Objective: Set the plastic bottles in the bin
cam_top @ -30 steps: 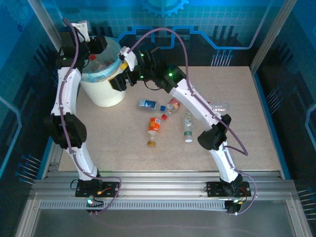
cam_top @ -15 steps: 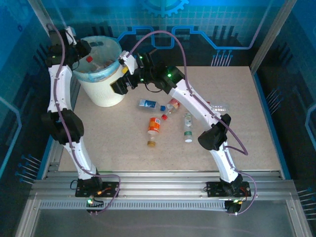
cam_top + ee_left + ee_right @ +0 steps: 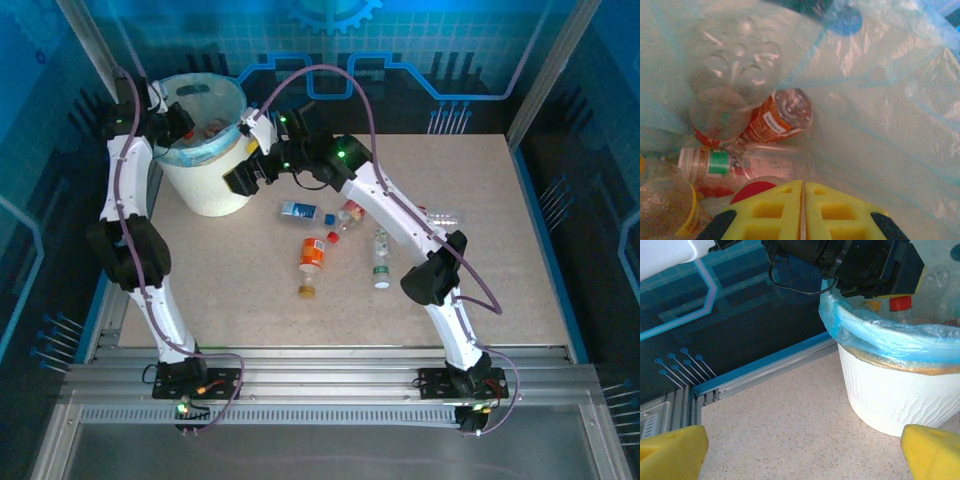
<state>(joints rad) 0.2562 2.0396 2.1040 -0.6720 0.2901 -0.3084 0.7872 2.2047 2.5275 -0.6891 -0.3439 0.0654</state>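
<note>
Nearest the arm bases, 5 bottles lie on their sides on the table (image 3: 540, 230): an orange bottle (image 3: 312, 253), a green-labelled bottle (image 3: 380, 257), a blue-labelled bottle (image 3: 298, 211), a red-capped clear bottle (image 3: 348, 213) and, well apart to the right, a clear bottle (image 3: 447, 216) beside the right arm. A small brownish item (image 3: 306, 291) near the orange bottle is too small to identify.

Farther back, the right gripper (image 3: 800, 460) is held high just beside the bin (image 3: 890, 400), its fingers spread wide with nothing between them.

Farthest, the left gripper (image 3: 803, 210) sits over the bin's rim, looking down at the heaped bottles (image 3: 780, 115) inside the blue liner (image 3: 880, 100). Its 2 yellow fingers are pressed together and grip nothing.

The task looks partly done, and the step in hand seems to be lining up the next pick. That calls for the right arm to turn from the bin toward the blue-labelled bottle, the closest to it. It should descend with its fingers straddling the body across its width, since a round bottle may roll aside.
</note>
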